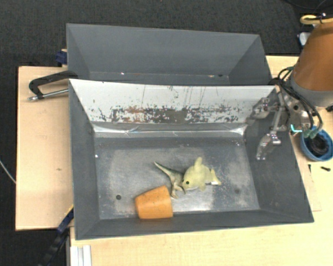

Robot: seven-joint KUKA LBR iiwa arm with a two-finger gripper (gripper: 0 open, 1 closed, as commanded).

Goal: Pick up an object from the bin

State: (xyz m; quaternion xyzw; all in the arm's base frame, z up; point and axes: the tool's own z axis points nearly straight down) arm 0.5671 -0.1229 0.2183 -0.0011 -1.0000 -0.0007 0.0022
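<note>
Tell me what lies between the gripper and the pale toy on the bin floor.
Nothing visible. The gripper hangs over the right wall of the bin, the pale toy lies mid-floor, and only bare floor separates them. The orange cup lies on the toy's far side, front left.

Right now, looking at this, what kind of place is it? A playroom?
Probably a robot lab, not a playroom. A robot's gripper hangs over the right side of a grey metal bin, and a pale yellow-green toy and an orange cup lie inside.
</note>
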